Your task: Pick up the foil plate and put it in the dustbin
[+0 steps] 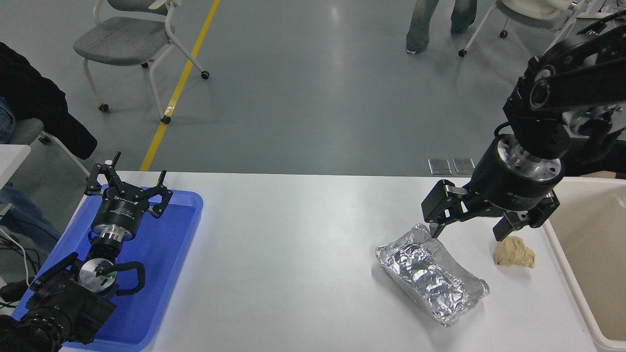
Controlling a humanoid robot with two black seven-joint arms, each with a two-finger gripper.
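Observation:
The foil plate point(431, 275) is a shiny wrinkled silver tray lying on the white table point(293, 254) at the right of centre. My right gripper point(468, 232) is open and empty, pointing down just beyond the plate's far end; its fingertips are high above the table. The dustbin point(587, 254) is a large cream-beige bin at the table's right edge, partly cut off by the picture. My left gripper point(128, 180) is parked open over the blue tray at the lower left.
A flat blue plastic tray point(166, 254) lies at the table's left end under the left arm. Beyond the table are grey chairs point(132, 39) on the floor and a person's legs point(440, 22) at the top.

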